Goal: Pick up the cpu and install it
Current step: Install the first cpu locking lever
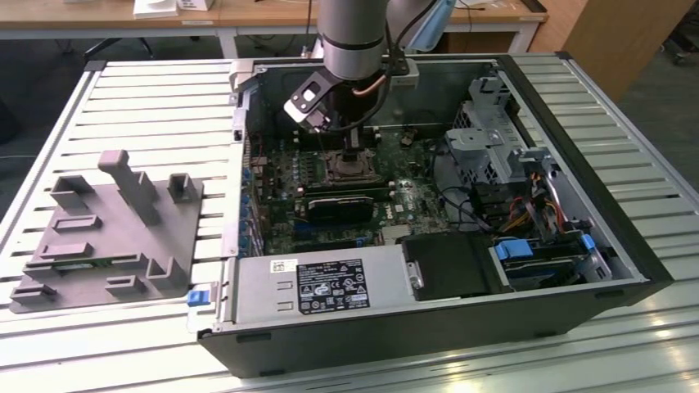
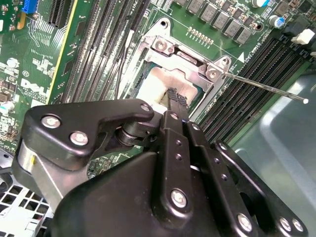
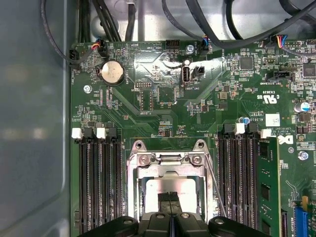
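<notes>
The arm (image 1: pixel 352 41) comes straight down from above into an open computer case (image 1: pixel 611 237). Its wrist points down at the green motherboard (image 1: pixel 327 225). The black end effector (image 1: pixel 352 155) sits right over the metal socket frame (image 1: pixel 352 168) in the middle of the board.

In both wrist views the two black fingers are pressed together, with just a thin line between them and nothing held. In the first wrist view the end effector (image 3: pixel 168 196) has its tips down on the cpu (image 3: pixel 150 190). The cpu is the shiny silver square lying flat inside the socket frame (image 3: pixel 168 159). In the second wrist view the end effector (image 2: pixel 177 96) meets the cpu (image 2: pixel 155 81) the same way, with the socket frame (image 2: pixel 185 52) around it. I cannot tell if the tips touch it or hang just above it. A thin metal lever (image 2: pixel 266 88) sticks out from the frame to one side.

Long black memory slots (image 3: pixel 98 182) run on both sides of the socket. A round silver battery (image 3: pixel 112 72) sits farther up the board.

The case lies on its side on a counter (image 1: pixel 142 106) made of silver slats. On the exterior view's left, well apart from the case, a big grey plastic block (image 1: pixel 110 233) with upright posts stands on the counter. Behind the counter is a wooden desk (image 1: pixel 480 12).
</notes>
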